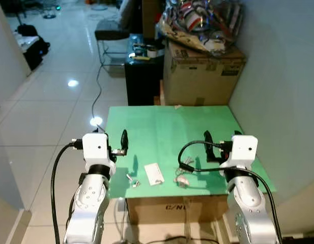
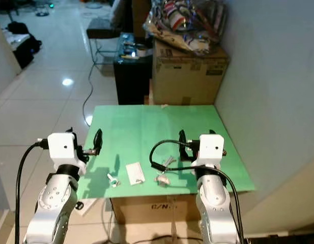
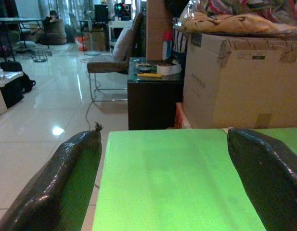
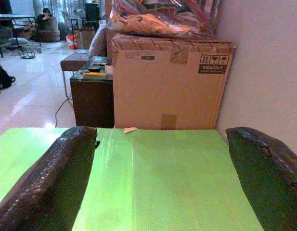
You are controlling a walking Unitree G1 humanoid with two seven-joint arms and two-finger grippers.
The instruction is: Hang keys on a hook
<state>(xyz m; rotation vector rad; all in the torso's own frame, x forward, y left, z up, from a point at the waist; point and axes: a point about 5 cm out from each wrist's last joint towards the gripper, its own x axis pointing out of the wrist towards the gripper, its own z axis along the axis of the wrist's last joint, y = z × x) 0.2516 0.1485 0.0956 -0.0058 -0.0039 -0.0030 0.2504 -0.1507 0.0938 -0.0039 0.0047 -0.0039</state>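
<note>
Both grippers hover over the near part of the green table (image 1: pixel 167 127), each with its two black fingers spread wide and nothing between them: the left gripper (image 3: pixel 162 183) over the near left edge, the right gripper (image 4: pixel 162 178) over the near right part. Between them, on the near edge, lie three small things — a small silver piece (image 1: pixel 132 180) to the left, a white card-like hook plate (image 1: pixel 153 173) in the middle, and the keys (image 1: pixel 182 178) just left of the right arm. Beyond the table's far edge stand two things side by side: a dark cabinet (image 1: pixel 141 76) and a cardboard box (image 1: pixel 200 73) marked fragile — topped with a heap of colourful bags (image 1: pixel 202 23).
</note>
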